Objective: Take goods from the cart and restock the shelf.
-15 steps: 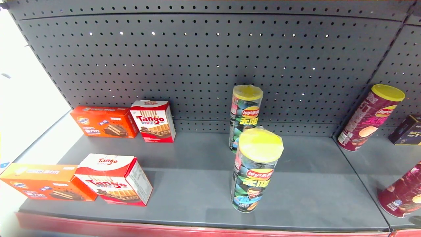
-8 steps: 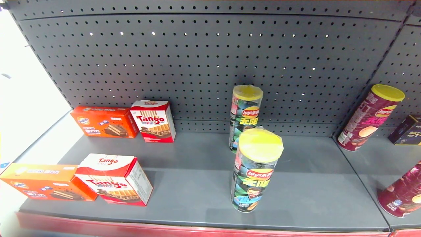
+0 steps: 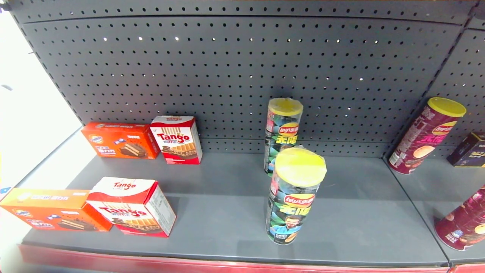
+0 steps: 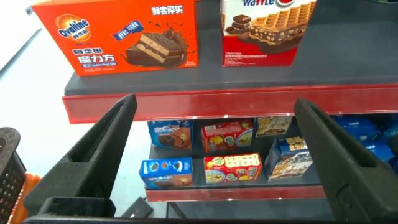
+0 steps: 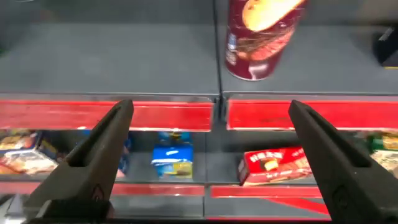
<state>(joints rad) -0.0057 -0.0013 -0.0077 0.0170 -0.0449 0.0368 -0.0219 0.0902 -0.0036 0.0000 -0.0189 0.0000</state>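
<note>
Nothing on the shelf [image 3: 360, 220] has moved in the past second: the front chip can [image 3: 291, 197] stands upright near the front edge, the rear chip can [image 3: 282, 132] against the back wall, and a wafer box [image 3: 132, 206] and an orange cake box [image 3: 53, 210] sit at the front left corner. Left gripper [image 4: 216, 106] and right gripper [image 5: 211, 109] hang wide open, empty, before the red front edge.

Bright, even light from above. Soft shadows lie on the shelf [image 3: 227, 212] beside the cans [image 3: 293, 197]. Head view's left edge glares white; backlight pricks through the pegboard [image 3: 227, 76], whose lines bow.
</note>
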